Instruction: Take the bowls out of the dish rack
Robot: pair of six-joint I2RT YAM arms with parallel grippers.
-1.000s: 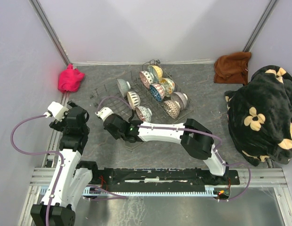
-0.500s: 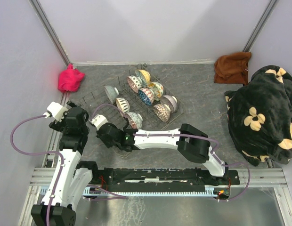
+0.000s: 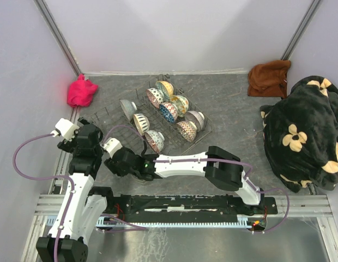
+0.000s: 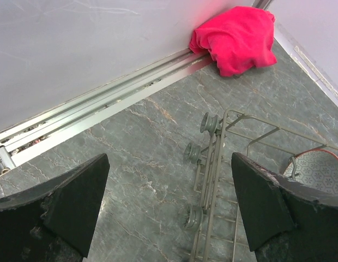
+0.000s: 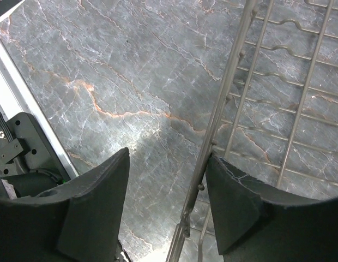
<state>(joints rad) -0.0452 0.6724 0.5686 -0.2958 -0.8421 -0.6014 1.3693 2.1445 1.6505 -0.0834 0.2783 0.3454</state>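
The dish rack (image 3: 115, 126), a dark wire frame, lies slanted in the middle of the table. Several patterned bowls (image 3: 170, 111) stand on edge in it; the nearest one (image 3: 155, 140) is at its front. My right gripper (image 3: 115, 162) is at the rack's near left corner. It is open, and the rack's rim wire (image 5: 223, 114) runs between its fingers, close to the right finger (image 5: 234, 202). My left gripper (image 4: 169, 180) hangs open over bare table beside the rack's left edge (image 4: 212, 164), holding nothing. One bowl (image 4: 316, 169) shows at the right of the left wrist view.
A pink cloth (image 3: 82, 91) lies in the far left corner and also shows as the pink cloth (image 4: 237, 38) in the left wrist view. A brown cloth (image 3: 269, 77) and a black flowered blanket (image 3: 305, 139) fill the right side. Walls close in the table.
The rack with its bowls has slid left and nearer, pulled by my right gripper. That gripper has since opened and let go of the rim. The left arm has not moved.
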